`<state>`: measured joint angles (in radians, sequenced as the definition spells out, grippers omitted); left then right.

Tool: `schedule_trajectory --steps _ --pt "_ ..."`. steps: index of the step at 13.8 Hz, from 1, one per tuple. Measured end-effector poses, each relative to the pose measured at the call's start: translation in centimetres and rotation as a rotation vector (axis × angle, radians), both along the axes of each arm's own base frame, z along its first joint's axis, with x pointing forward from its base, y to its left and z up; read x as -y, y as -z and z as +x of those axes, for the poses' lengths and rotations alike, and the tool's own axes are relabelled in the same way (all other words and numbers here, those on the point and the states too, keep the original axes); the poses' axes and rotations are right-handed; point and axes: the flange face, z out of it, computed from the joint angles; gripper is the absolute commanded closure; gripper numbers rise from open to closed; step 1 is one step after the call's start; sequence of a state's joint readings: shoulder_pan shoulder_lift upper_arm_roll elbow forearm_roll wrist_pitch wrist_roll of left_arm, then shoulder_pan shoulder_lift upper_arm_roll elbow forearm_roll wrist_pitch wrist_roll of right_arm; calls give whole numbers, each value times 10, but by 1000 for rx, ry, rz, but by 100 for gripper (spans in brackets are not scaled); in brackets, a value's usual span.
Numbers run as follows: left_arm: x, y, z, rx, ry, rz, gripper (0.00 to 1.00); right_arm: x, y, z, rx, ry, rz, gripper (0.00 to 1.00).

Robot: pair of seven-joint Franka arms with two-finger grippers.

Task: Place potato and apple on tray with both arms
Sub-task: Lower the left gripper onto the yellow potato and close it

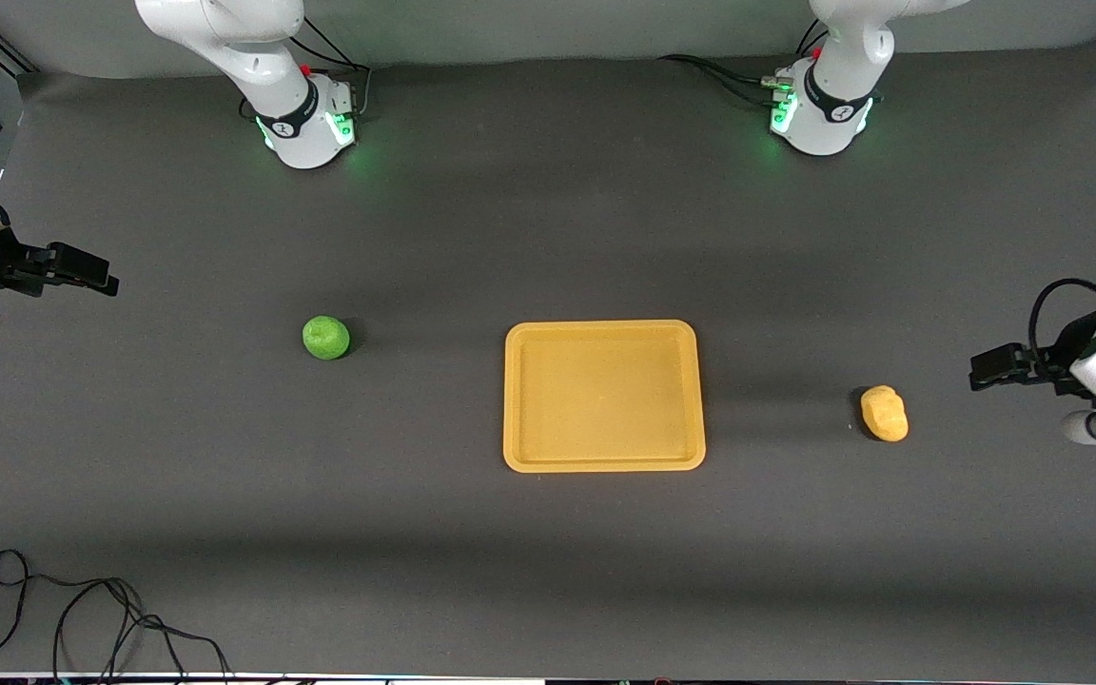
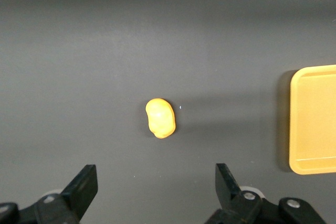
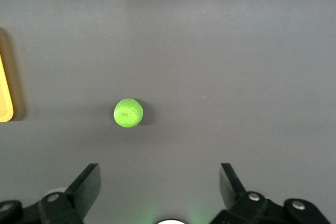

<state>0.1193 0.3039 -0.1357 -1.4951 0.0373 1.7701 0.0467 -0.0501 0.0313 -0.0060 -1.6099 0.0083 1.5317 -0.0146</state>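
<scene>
**Mia:** On the dark tabletop (image 1: 548, 571) the tray (image 1: 604, 460) sat in the middle with nothing on it. Where was the food?

**Ben:** The apple (image 1: 325, 338) lay on the tabletop toward the right arm's end, well apart from the tray. The potato (image 1: 884, 413) lay toward the left arm's end, also well apart from the tray, and a bit nearer to the front camera than the apple.

**Mia:** Did the arms hold anything?

**Ben:** No. The right end effector (image 3: 160, 182) hung up in the air toward its own end of the tabletop, off to the side of the apple. Its fingers (image 3: 86, 182) were spread wide and held nothing. The left end effector (image 2: 156, 182) hung toward its own end, off to the side of the potato, spread wide and empty too.

**Mia:** So which step was it?

**Ben:** I think it was the very start. Nothing was picked up yet.

**Mia:** What did the next move need?

**Ben:** My guess: each arm had to go over its own food, come down with one finger on each side, then squeeze. The apple is round, so it might roll if bumped.
</scene>
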Motion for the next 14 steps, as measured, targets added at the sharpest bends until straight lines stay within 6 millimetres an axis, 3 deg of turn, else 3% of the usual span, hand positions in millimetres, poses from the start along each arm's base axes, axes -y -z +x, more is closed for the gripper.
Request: schedule_trajectory --steps 5,10,12,14 --pt "-7 107 -10 14 -9 -1 0 0 1 1 6 0 0 0" --pt "-3 226 -41 41 -5 -16 0 -1 5 4 3 -1 0 0" --pt "-6 253 -47 12 -11 -21 2 -1 7 5 2 -1 0 0" --pt "-15 265 -46 14 -28 -23 10 -1 7 5 2 -2 0 0"
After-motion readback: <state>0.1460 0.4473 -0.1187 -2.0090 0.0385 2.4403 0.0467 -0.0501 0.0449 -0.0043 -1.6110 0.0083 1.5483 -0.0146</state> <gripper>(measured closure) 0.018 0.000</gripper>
